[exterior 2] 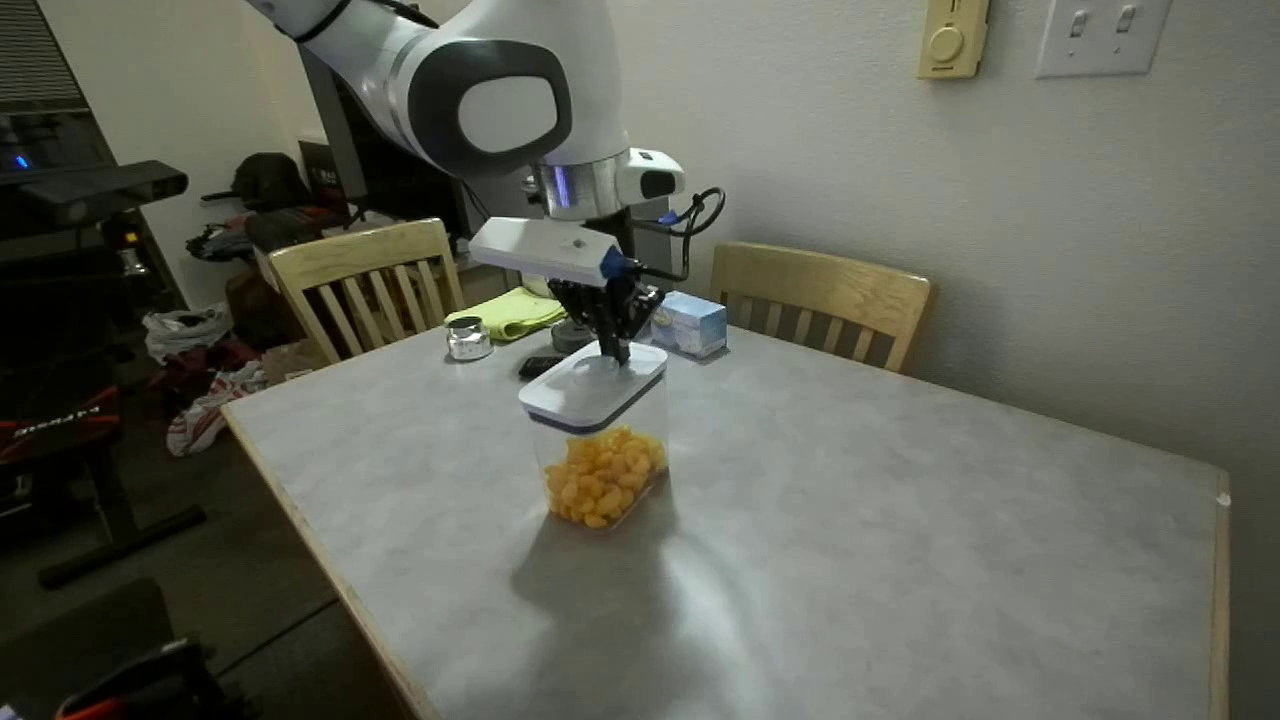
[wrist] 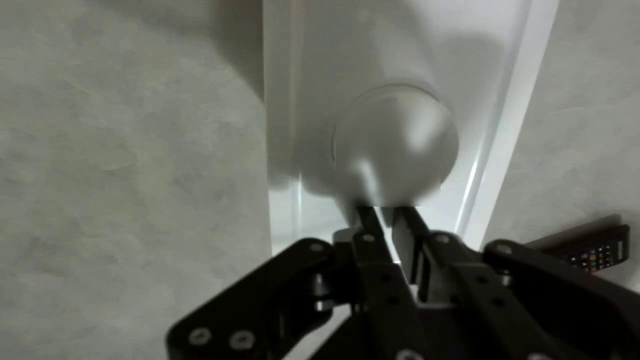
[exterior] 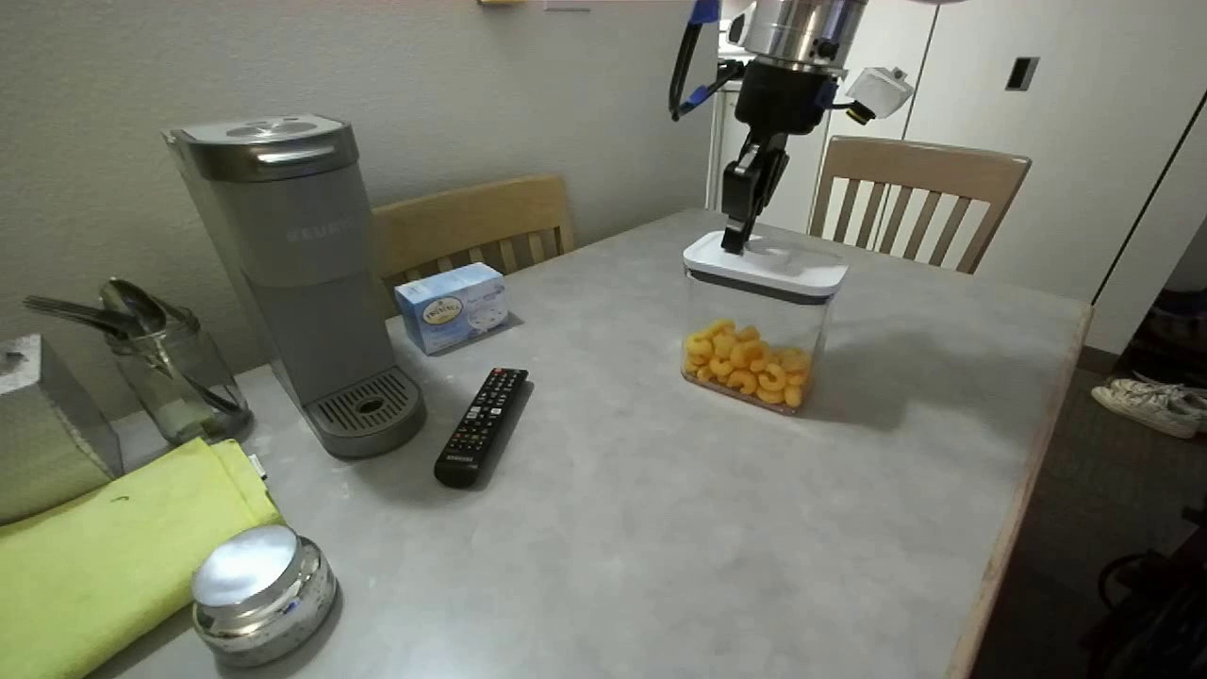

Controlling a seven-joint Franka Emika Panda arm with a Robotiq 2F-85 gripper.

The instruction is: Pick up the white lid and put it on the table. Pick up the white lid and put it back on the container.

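The gripper [wrist: 385,210] is showing a narrow gap between 2 fingers [wrist: 369,225], holding nothing visible; the white lid [exterior: 773,264] is sitting on the container [exterior: 754,316], its button [wrist: 395,145] probably needing a centred press

Arm [exterior 2: 585,60], white, smooth-curved; dark grey ring [exterior 2: 432,115] framing a white cap [exterior 2: 507,114]. Collar [exterior 2: 585,190], polished silver metal. Pod [exterior 2: 638,165], small, white, with black rounded inset [exterior 2: 658,184]. Coupling [exterior: 781,97], black. Housing [exterior 2: 545,248], oblong, white, blue at one end. Cable [exterior: 681,68], black, looped, with blue wraps [exterior: 698,96]. Jaws, black, multi-linked, set with round silvery screws [wrist: 242,340].
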